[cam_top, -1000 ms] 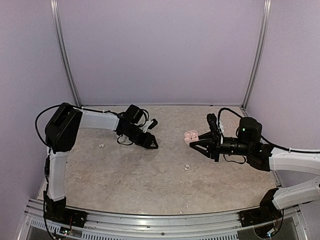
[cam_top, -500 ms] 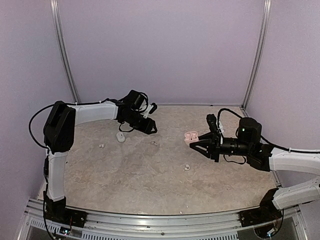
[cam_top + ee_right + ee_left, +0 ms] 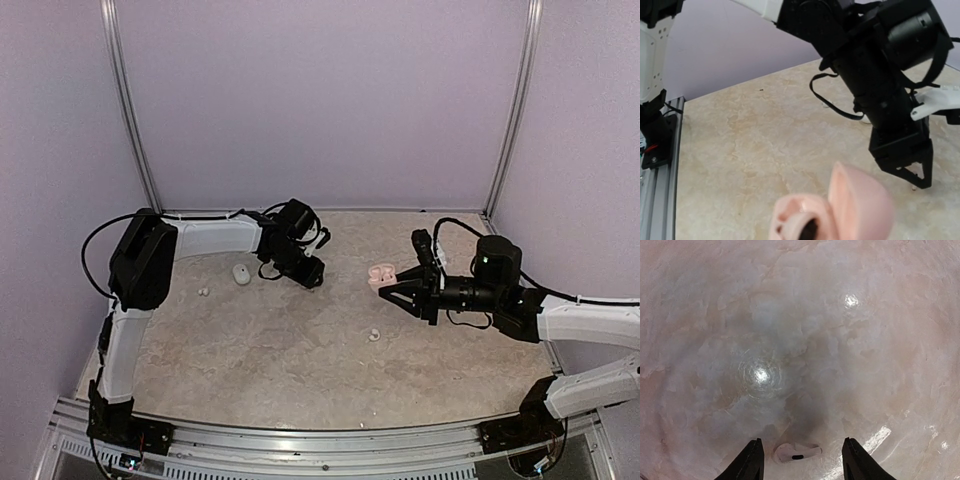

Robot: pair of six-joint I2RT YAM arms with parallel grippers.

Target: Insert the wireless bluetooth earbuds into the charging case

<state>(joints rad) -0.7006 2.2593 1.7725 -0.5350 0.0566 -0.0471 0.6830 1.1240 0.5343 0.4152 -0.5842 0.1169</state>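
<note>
Left of the pink charging case, well apart from it, the left gripper hangs low with its jaws spread, straddling one white earbud that lies flat on the marble tabletop. Pick-up looks like the step in hand, with nothing gripped yet. The earbud's long axis runs across the gap, finger to finger, so closing now would pinch it end to end. The next move calls for a short drop, perhaps after a wrist turn. The right gripper is clamped on the case, its lid hinged open and standing up. Another earbud waits near the case, on its near side.
</note>
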